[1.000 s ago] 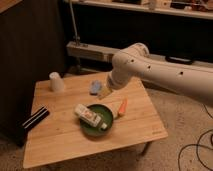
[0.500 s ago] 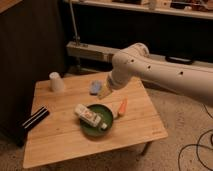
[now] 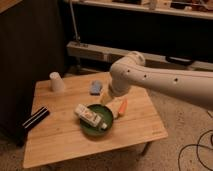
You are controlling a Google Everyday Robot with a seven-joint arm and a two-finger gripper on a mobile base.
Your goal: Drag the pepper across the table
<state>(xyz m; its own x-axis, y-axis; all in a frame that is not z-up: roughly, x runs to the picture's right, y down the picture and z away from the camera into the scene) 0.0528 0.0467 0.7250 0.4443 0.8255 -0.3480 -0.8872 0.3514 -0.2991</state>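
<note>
Arm a little lower than a second ago, same pepper [image 3: 122, 106] spot, so no dragging begun yet. Spread fingers [image 3: 106, 95] well above the desk [image 3: 60, 135] at the far rim of the green plate [image 3: 88, 132], pinching nothing. Pepper on the bare wood just beside the plate and well below the fingers, no contact. Probably still to come: pressing down, then pulling.

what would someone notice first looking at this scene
The big white arm reaching in from the right, its gripper well above the table and the orange pepper. Next, the green plate at the table's middle, with a white carton lying on it.
</note>
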